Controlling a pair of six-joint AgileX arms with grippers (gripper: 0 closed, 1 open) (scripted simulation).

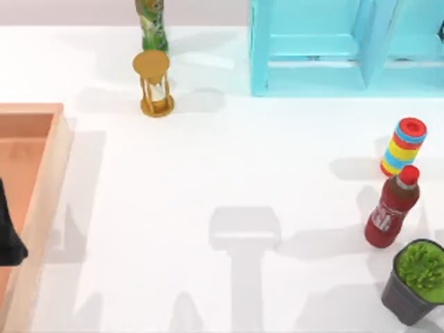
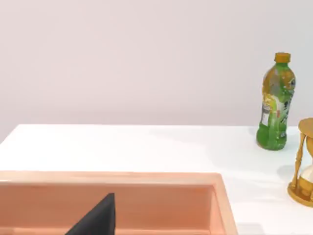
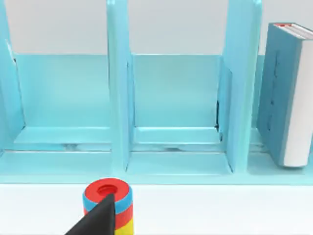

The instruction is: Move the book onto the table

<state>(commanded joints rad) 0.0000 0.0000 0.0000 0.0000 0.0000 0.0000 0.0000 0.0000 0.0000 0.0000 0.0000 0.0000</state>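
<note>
Light-blue shelf unit (image 3: pixel 171 122) at the desk's (image 1: pixel 208 173) far edge: three bays seen from the right wrist; two hold nothing, one holds the teal book (image 3: pixel 286 93), upright against a divider. Orange-brown tray (image 1: pixel 41 201) at left; left arm's dark part (image 1: pixel 8 232) hangs over it. Gripper state, both arms: cannot tell. Two bottles, green (image 2: pixel 275 103) and red (image 1: pixel 392 207). One hourglass (image 1: pixel 154 83), one ring stack (image 1: pixel 402 147), one potted plant (image 1: pixel 416 281).
</note>
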